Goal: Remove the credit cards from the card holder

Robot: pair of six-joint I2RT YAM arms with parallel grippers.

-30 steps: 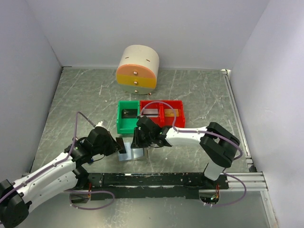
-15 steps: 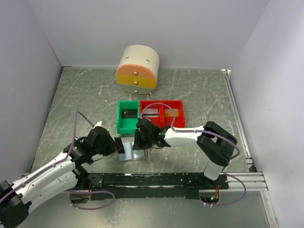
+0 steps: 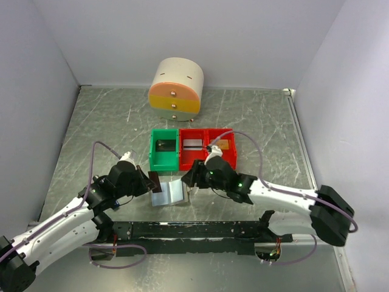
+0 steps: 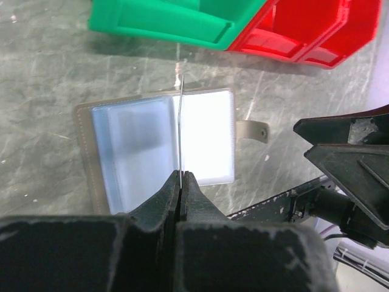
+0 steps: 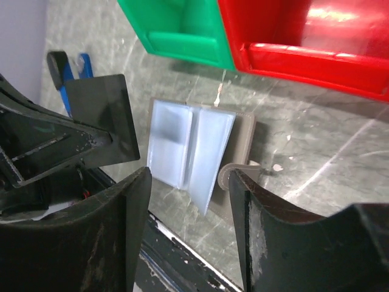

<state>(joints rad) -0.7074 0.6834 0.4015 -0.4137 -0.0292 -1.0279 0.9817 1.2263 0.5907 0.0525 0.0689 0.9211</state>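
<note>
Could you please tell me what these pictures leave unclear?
Left wrist: the card in the left gripper shows edge-on, face unseen.
Left wrist: glare whitens pockets of the holder; remaining cards unclear.
Right wrist: top edge cuts off the green bin and red bin.

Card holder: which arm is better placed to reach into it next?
Right, probably. The right gripper is open and empty, and the open card holder lies between its fingers in the right wrist view. The left gripper is shut on a dark card, so it's occupied.
</note>
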